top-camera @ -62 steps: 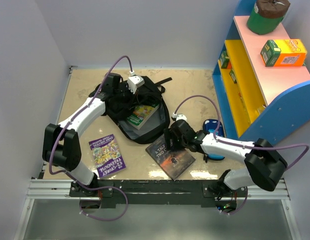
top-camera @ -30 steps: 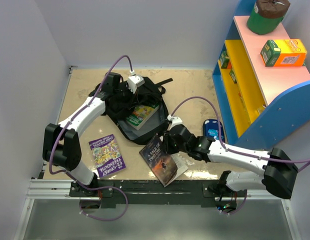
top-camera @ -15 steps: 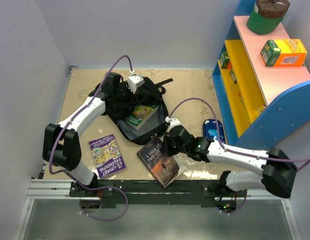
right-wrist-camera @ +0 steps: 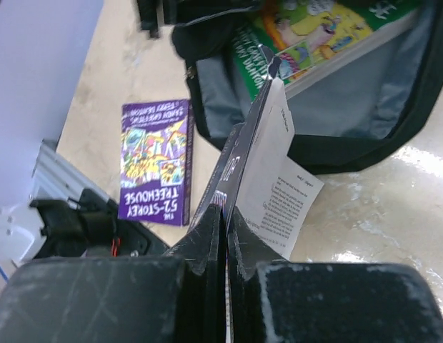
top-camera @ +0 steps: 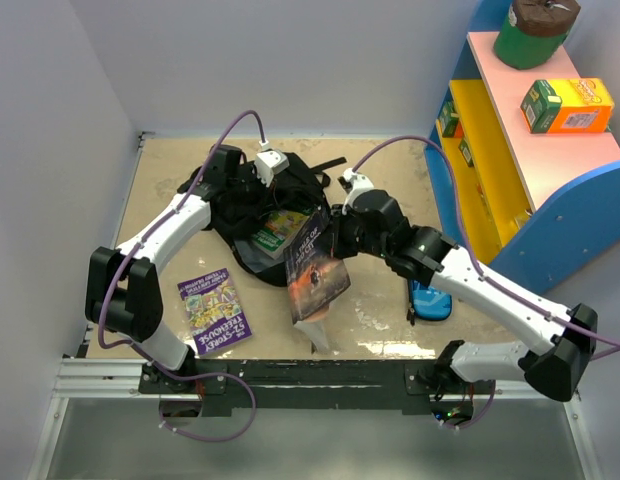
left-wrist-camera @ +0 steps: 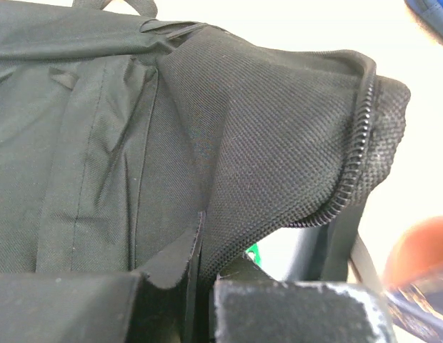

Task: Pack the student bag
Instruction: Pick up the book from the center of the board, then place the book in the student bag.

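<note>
Lifted clear, the book (top-camera: 315, 265) hung clamped in your right hand (right-wrist-camera: 226, 214); your left hand (left-wrist-camera: 205, 277) pinched the floppy student bag's (top-camera: 230, 222) rim.

purple book (right-wrist-camera: 153, 161): I read "THE 52-STOREY TREEHOUSE" on its cover in the right wrist view; the smaller line at the cover's other end is too blurred for me.
dark book (top-camera: 315, 265): cover lettering small, I read "A TALE OF TWO CITIES".
loose page (right-wrist-camera: 279, 207): printed lines, illegible.
green book (right-wrist-camera: 314, 32) in the student bag (right-wrist-camera: 364, 150): cartoon cover, no word I can make out.
orange box (top-camera: 565, 105): label unreadable.
</note>
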Controlling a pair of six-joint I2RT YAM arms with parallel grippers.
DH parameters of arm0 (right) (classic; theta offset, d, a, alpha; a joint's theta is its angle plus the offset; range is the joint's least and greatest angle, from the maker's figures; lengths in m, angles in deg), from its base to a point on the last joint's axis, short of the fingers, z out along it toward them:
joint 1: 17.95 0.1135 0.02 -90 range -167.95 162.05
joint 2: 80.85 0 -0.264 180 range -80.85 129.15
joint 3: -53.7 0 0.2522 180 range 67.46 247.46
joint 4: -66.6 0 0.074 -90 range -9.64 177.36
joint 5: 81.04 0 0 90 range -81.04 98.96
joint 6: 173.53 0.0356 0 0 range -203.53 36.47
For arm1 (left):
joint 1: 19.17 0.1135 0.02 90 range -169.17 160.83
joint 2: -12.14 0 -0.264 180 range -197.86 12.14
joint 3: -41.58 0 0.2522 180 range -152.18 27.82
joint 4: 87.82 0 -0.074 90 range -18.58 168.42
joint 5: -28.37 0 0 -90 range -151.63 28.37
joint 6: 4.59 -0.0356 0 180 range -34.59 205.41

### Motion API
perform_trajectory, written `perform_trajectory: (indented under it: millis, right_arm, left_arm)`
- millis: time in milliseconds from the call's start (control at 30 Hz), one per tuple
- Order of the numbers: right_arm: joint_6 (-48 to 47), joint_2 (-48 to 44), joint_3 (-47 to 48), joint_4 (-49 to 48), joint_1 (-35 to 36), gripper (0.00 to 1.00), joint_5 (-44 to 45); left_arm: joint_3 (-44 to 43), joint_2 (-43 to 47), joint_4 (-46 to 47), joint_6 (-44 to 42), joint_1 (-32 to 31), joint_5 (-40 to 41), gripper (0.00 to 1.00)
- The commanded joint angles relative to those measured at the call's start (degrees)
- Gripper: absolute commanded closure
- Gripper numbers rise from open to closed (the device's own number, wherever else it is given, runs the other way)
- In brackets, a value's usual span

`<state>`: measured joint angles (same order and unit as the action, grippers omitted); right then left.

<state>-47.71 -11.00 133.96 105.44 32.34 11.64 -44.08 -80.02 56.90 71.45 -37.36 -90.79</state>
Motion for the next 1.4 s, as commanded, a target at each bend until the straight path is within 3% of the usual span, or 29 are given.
perform_trajectory:
  millis: [0, 433, 533, 933, 1200, 1367]
  right_arm:
    - [1.8, 1.1, 5.5, -9.3, -3.2, 1.00, 0.2]
    - [7.2, 3.7, 18.4, -8.9, -4.0, 1.00, 6.4]
    - [8.0, 4.7, 18.3, -7.0, -4.2, 1.00, 9.4]
    - [12.1, 12.1, 13.9, -13.9, -4.8, 1.00, 15.6]
    - [11.8, 3.6, 14.9, -8.7, -5.0, 1.00, 22.9]
    - [11.2, 1.9, 16.2, -5.2, -6.2, 1.00, 25.8]
  left_arm:
    - [-2.3, 1.0, 1.5, 1.8, -0.6, -2.7, 1.00]
    - [-1.1, 1.8, 1.3, 3.3, -0.7, -4.8, 1.00]
    - [-1.6, 1.7, 1.4, 4.8, -0.9, -6.5, 1.00]
    - [-1.4, 3.4, -0.1, 5.3, -1.1, -7.5, 1.00]
    - [-0.4, 3.6, 1.6, 5.5, -1.0, -4.4, 1.00]
    - [-1.5, 3.0, 2.1, 8.2, -1.0, -6.8, 1.00]
